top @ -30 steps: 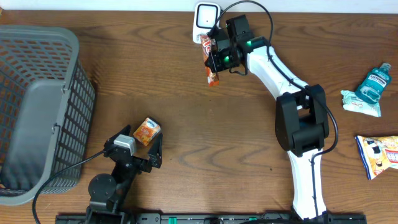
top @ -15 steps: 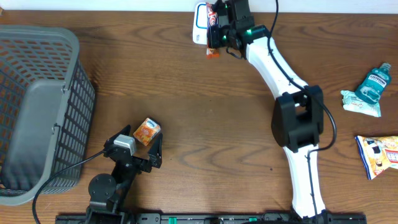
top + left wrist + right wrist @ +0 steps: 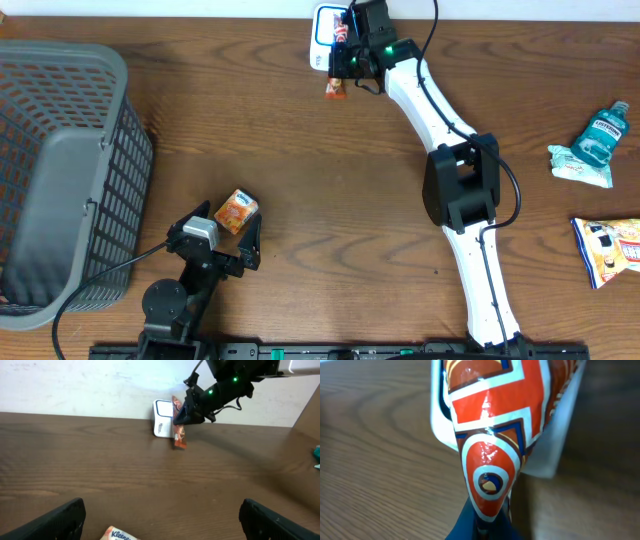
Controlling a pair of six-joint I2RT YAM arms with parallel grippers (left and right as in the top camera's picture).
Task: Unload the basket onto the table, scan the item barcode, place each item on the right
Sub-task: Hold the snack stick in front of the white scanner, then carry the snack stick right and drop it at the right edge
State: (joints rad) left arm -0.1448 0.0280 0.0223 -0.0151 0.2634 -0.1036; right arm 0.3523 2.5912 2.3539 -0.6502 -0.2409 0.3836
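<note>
So the snack packet (image 3: 336, 88) is right up at the scanner (image 3: 322, 25), on its front-right side. From the left wrist view its long axis runs pretty much up and down, with the bottom end dangling just past the scanner's lower corner. The right wrist cam has the wrapper in the middle, with the scanner's white face directly behind it. It's super close, but I honestly can't tell if the two are touching. The right gripper (image 3: 347, 52) is clamped on the packet's middle, just to the scanner's right, so that arm is obviously the one for the job. I'd guess what matters next is which face of the packet points at the scanner window, and I can't spot the barcode in any view. The left gripper (image 3: 232, 240) is well away from the scanner, down the near side of the table, spread wide and holding nothing, with a tissue pack (image 3: 237, 211) right by it.
</note>
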